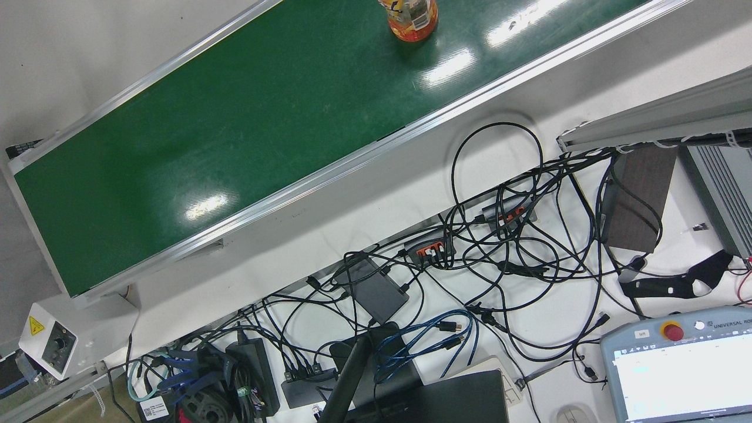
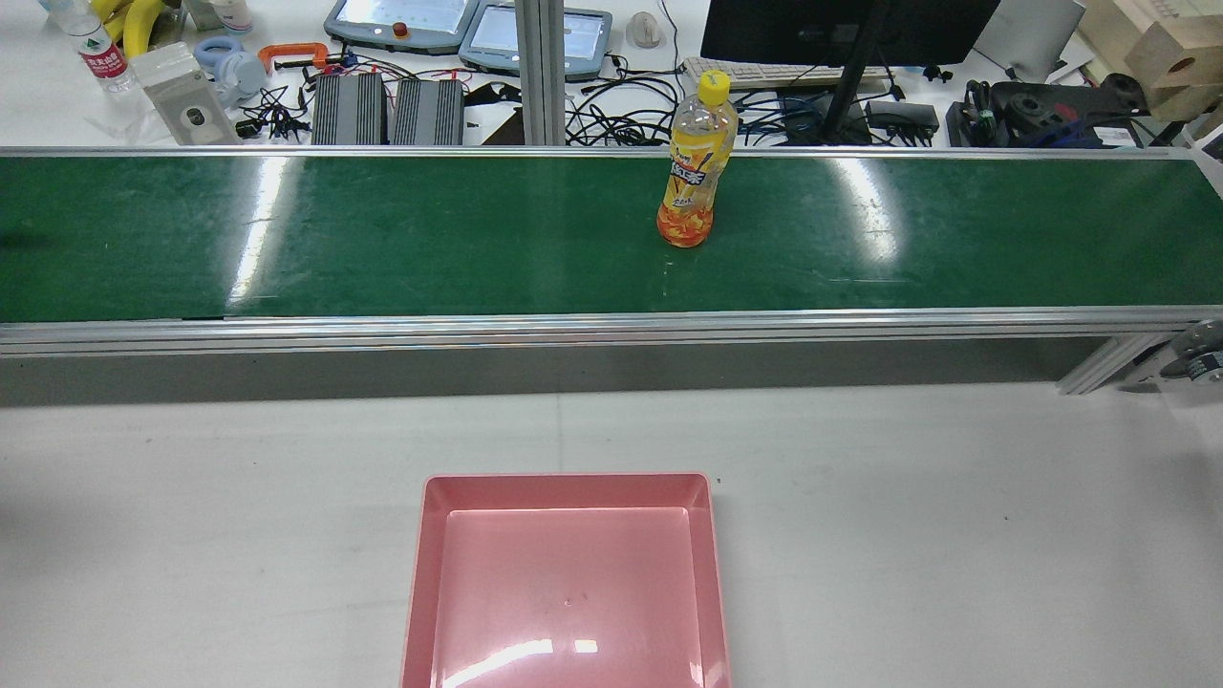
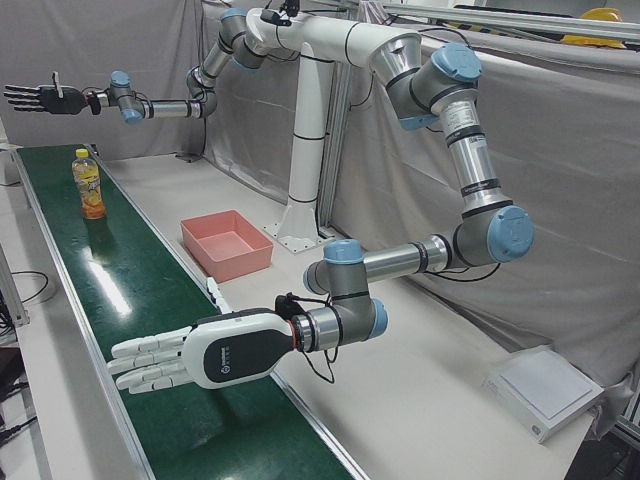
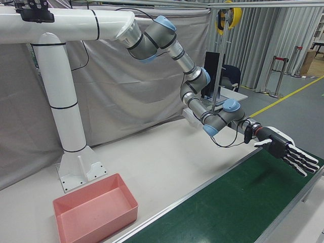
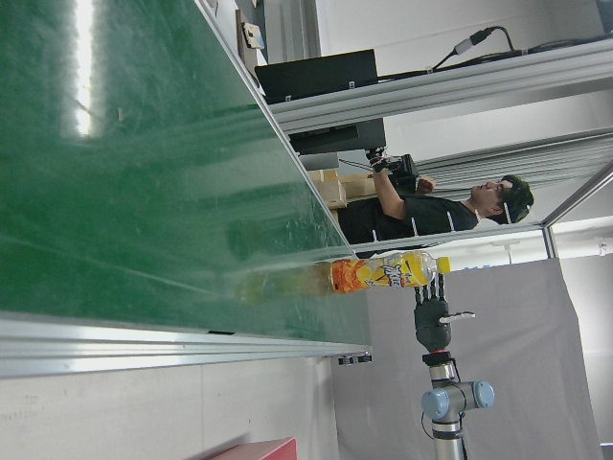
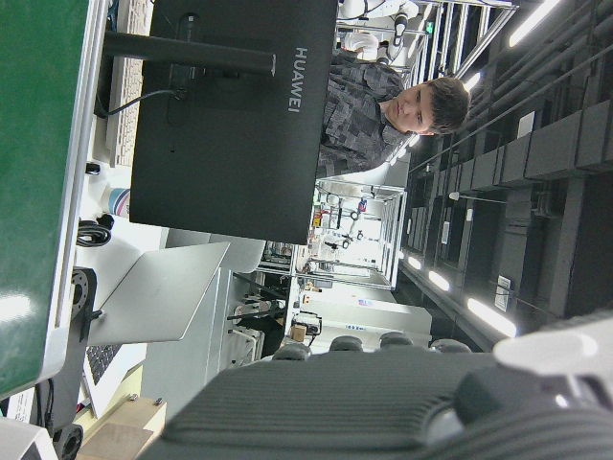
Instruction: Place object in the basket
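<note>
I read the left hand (image 3: 190, 355) and the right hand (image 4: 287, 151) as flat with fingers spread, each holding nothing, both over the green belt (image 2: 382, 239). The bottle (image 2: 696, 172) stands upright on the belt, well apart from the pink basket (image 2: 568, 479), whose floor shows bare.

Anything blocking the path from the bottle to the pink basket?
Nothing visible. The bottle stands upright on the green belt; only the belt's near rail and bare white table lie between it and the empty pink basket.
</note>
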Robot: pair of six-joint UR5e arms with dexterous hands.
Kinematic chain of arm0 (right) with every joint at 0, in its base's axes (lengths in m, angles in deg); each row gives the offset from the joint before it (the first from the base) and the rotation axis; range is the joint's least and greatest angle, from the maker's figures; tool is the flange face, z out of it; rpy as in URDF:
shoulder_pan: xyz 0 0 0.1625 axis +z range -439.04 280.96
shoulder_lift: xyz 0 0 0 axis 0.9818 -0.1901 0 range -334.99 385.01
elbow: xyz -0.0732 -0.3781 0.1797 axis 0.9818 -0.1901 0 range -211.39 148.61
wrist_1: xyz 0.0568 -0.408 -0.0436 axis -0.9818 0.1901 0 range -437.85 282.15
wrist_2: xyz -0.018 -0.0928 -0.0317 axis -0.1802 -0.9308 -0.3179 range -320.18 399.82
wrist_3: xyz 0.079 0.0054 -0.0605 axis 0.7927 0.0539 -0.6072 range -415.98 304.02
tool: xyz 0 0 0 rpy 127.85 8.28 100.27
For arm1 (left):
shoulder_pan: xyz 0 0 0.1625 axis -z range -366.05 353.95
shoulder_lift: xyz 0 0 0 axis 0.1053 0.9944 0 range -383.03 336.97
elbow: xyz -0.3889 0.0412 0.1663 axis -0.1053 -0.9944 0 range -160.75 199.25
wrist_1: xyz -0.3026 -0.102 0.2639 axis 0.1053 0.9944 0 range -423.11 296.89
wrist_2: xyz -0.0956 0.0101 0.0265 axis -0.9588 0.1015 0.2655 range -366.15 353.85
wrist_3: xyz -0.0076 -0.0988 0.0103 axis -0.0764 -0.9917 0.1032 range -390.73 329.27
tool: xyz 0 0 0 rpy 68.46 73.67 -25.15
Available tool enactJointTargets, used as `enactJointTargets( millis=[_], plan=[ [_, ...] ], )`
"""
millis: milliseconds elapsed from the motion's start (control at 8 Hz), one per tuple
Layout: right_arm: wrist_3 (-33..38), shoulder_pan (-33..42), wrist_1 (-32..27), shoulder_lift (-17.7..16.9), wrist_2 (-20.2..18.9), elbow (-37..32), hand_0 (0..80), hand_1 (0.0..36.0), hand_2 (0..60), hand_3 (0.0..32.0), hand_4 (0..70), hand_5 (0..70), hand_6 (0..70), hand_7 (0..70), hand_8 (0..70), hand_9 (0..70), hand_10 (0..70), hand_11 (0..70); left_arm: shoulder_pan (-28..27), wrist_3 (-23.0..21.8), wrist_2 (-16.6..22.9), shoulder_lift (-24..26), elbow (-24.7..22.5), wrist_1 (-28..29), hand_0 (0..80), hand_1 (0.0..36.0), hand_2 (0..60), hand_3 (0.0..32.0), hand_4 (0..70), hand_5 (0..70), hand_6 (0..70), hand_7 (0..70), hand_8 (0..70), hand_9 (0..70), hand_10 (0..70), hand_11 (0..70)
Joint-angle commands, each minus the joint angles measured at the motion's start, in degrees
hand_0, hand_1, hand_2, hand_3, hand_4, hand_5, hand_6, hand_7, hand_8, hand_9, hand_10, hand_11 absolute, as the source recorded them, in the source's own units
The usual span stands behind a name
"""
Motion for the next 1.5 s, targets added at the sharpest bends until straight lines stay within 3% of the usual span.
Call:
enactJointTargets(
  millis=[0,1375],
  plan=[
    [0.0,0.0,0.0,0.0,0.0,-0.2,0.0,0.0,0.0,0.0,0.0,0.0,0.0,0.0,0.0,0.0,0.0,0.0,0.1,0.0,0.0,-0.1,-0.7,0.0,50.7,15.8,0.0,0.0,0.0,2.3,0.0,0.0,0.0,0.0,3.7,7.6],
    [0.0,0.0,0.0,0.0,0.0,-0.1,0.0,0.0,0.0,0.0,0.0,0.0,0.0,0.0,0.0,0.0,0.0,0.0,0.2,0.0,0.0,0.0,-1.4,-1.1,50.6,15.3,0.0,0.0,0.0,2.6,0.0,0.0,0.0,0.0,3.5,7.2]
  ],
)
